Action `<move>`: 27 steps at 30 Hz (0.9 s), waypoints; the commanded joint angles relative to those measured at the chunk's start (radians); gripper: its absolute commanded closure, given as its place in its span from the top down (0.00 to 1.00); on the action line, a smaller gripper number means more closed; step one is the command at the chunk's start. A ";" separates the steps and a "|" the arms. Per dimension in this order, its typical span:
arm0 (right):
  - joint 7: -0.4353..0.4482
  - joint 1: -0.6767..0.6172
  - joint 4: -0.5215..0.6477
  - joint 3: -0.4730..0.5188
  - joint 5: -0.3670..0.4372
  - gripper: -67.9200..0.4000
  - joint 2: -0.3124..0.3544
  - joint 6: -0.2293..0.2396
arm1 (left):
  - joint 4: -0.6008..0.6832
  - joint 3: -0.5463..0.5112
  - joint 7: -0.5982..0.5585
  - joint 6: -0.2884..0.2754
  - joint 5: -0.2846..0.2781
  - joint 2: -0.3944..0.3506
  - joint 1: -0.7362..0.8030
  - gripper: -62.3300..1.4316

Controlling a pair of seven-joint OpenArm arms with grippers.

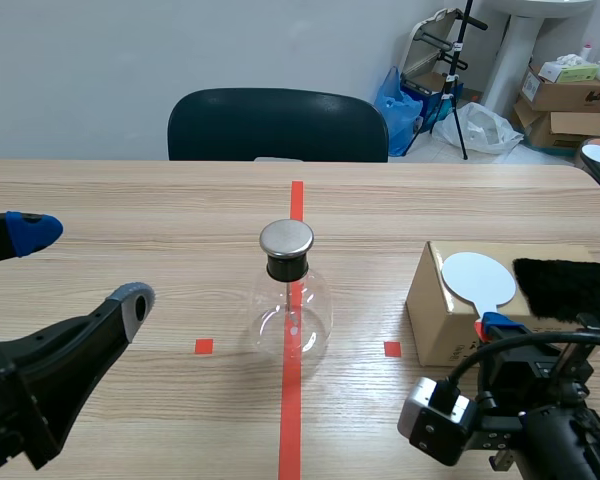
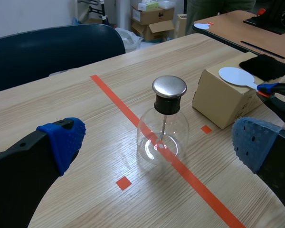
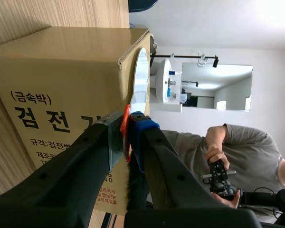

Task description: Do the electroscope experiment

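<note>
**Right claw** (image 3: 128, 128): 2 fingers clamped on the thin orange-red handle of the white disc paddle (image 1: 477, 277), at the near edge of the box top.
**Paddle:** lies flat on the cardboard box (image 1: 435, 325), disc end pointing away from the claw.
**Black fur patch** (image 1: 565, 287): on the same box top, just beside the disc.
**Box:** stands on the bench (image 1: 130, 200), to the right of the long tape line.
**Left claw** (image 1: 80, 265): fingers wide apart, gripping nothing, raised well above the bench's left side.
**Electroscope** (image 1: 291, 300): clear glass flask with black stopper and round metal cap. It stands upright on the orange-red tape line, ahead of the left claw and apart from both claws.
**Dark chair** (image 1: 277, 125): behind the bench's far edge.
</note>
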 commanded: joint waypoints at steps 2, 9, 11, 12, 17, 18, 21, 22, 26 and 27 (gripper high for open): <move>-0.002 0.010 0.026 0.008 -0.004 0.02 0.005 -0.015 | 0.016 -0.002 -0.015 -0.002 -0.006 -0.003 -0.003 1.00; -0.040 0.015 0.066 0.008 -0.003 0.02 0.005 -0.016 | 0.016 -0.002 -0.015 -0.002 -0.006 -0.003 -0.003 1.00; -0.058 0.015 0.090 0.008 -0.004 0.02 0.005 -0.016 | 0.016 -0.002 -0.015 -0.002 -0.006 -0.003 -0.003 1.00; -0.074 0.015 0.105 0.008 -0.009 0.02 0.005 -0.016 | 0.016 -0.002 -0.015 -0.001 -0.006 -0.003 -0.003 1.00; -0.143 0.014 0.169 0.007 -0.062 0.02 0.005 -0.014 | 0.016 -0.002 -0.015 0.001 -0.006 -0.003 -0.003 1.00; -0.143 0.015 0.175 0.006 -0.073 0.02 0.005 -0.014 | 0.016 -0.002 -0.015 0.001 -0.006 -0.003 -0.003 1.00; -0.166 0.018 0.185 -0.019 -0.107 0.02 0.005 -0.014 | 0.016 -0.002 -0.015 0.001 -0.006 -0.003 -0.003 1.00; -0.174 0.018 0.188 -0.030 -0.117 0.02 0.005 -0.014 | 0.016 -0.002 -0.015 0.001 -0.006 -0.003 -0.003 1.00; -0.226 0.042 0.189 -0.089 -0.149 0.02 0.005 -0.015 | 0.016 -0.002 -0.015 0.001 -0.006 -0.003 -0.003 1.00; -0.246 0.051 0.189 -0.108 -0.160 0.02 0.005 -0.014 | 0.016 -0.002 -0.015 0.001 -0.006 -0.003 -0.003 1.00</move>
